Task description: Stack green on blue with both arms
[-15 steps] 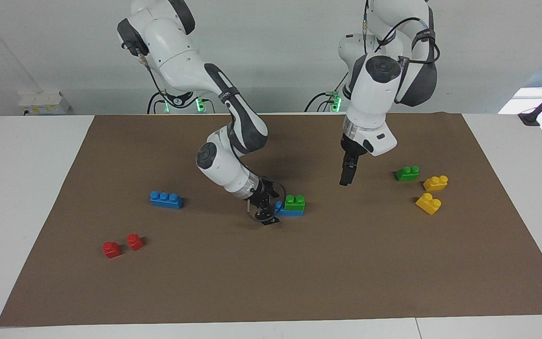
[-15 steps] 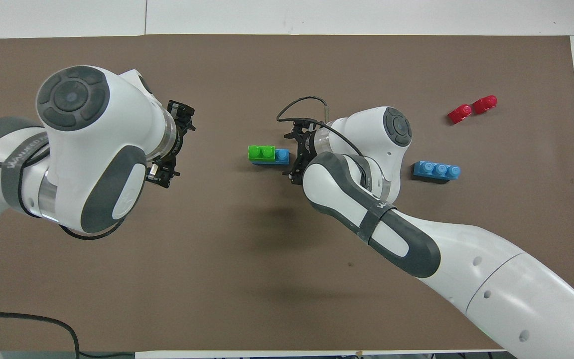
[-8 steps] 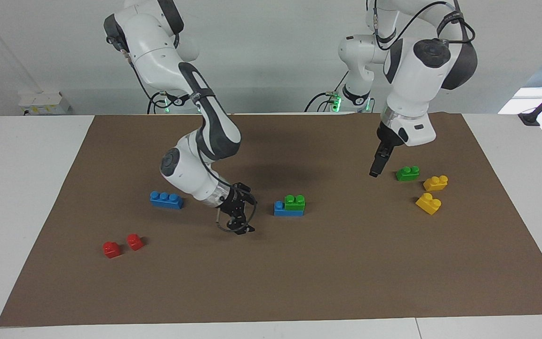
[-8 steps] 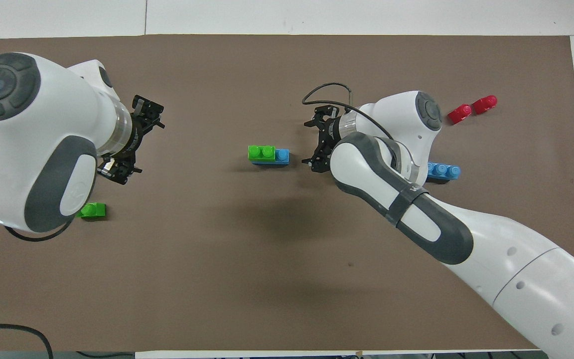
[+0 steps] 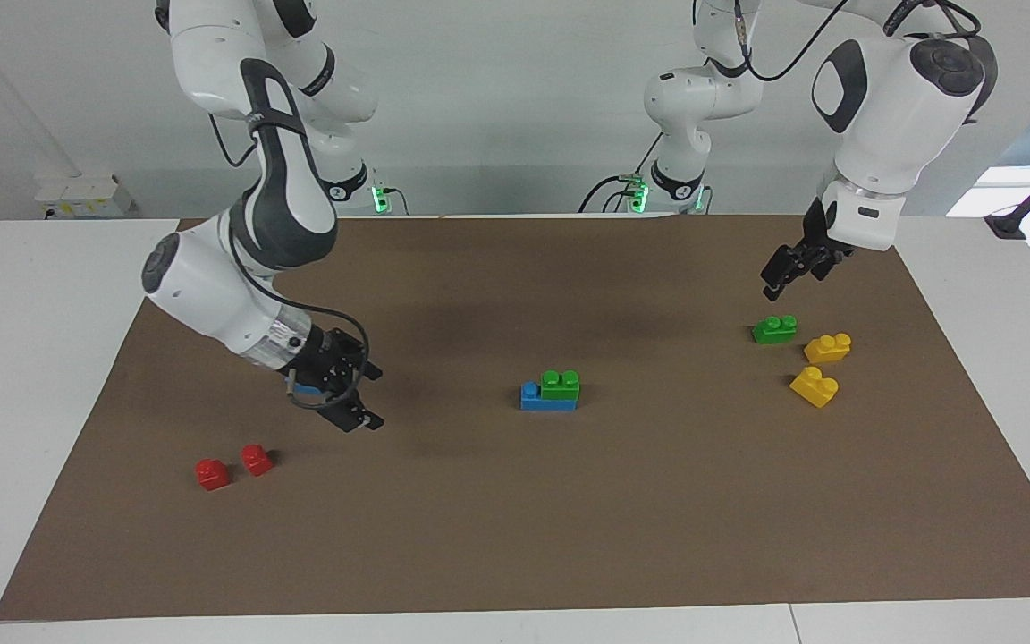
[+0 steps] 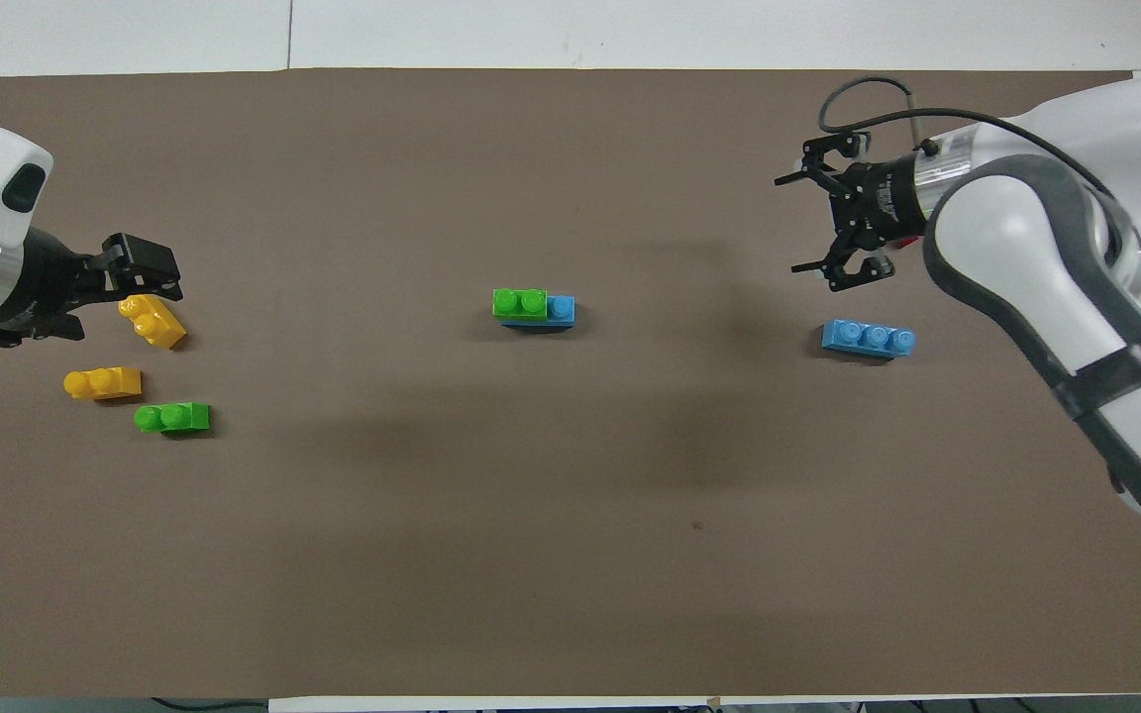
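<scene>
A green brick [image 5: 561,384] sits on a blue brick [image 5: 531,395] in the middle of the mat; the pair also shows in the overhead view, green brick [image 6: 519,302] on blue brick [image 6: 563,309]. A second green brick [image 5: 773,329] [image 6: 172,417] lies toward the left arm's end. A second blue brick [image 6: 868,339] lies toward the right arm's end, mostly hidden in the facing view. My right gripper [image 5: 361,397] [image 6: 812,224] is open and empty, raised well above the mat beside that blue brick. My left gripper [image 5: 780,278] [image 6: 140,269] hangs raised over the bricks at its end, holding nothing.
Two yellow bricks [image 5: 828,347] [image 5: 814,386] lie beside the second green brick; they also show in the overhead view [image 6: 102,382] [image 6: 153,322]. Two small red bricks [image 5: 212,474] [image 5: 256,459] lie toward the right arm's end. A brown mat [image 5: 658,519] covers the table.
My right gripper has drawn away from the stacked pair toward the second blue brick. My left gripper has swung out and up toward its own end. The stack has not moved.
</scene>
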You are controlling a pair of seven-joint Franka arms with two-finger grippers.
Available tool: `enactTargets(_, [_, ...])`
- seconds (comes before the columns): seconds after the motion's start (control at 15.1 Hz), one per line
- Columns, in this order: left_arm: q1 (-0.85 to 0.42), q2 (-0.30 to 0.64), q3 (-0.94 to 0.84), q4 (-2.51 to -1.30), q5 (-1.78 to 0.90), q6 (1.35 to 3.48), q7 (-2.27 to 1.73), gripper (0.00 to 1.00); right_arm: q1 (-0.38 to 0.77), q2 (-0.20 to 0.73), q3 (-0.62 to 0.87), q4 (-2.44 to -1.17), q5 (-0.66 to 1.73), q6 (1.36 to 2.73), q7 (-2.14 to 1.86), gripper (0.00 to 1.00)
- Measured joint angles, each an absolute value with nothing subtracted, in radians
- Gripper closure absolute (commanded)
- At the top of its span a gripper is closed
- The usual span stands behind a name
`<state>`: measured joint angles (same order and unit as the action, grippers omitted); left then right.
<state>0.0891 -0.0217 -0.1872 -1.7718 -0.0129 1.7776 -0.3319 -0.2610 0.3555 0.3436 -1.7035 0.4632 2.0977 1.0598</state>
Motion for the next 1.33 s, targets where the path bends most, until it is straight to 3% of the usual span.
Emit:
enactTargets(0.53, [0.073, -0.038, -0.196, -1.746, -0.013, 1.721, -0.215, 0.0, -0.369, 0.2, 0.343, -1.7, 0.216, 1.858, 0.496, 0.02])
enactTargets(0.8, [-0.04, -0.039, -0.071, -1.735, -0.013, 1.711, -0.203, 0.0, -0.389, 0.106, 0.342, -1.697, 0.122, 1.764, 0.251, 0.01])
enactTargets(1.33, [-0.04, -0.039, -0.061, -1.725, -0.013, 1.689, -0.109, 0.0, -0.376, -0.03, 0.358, -1.697, 0.085, 1.602, 0.104, 0.01])
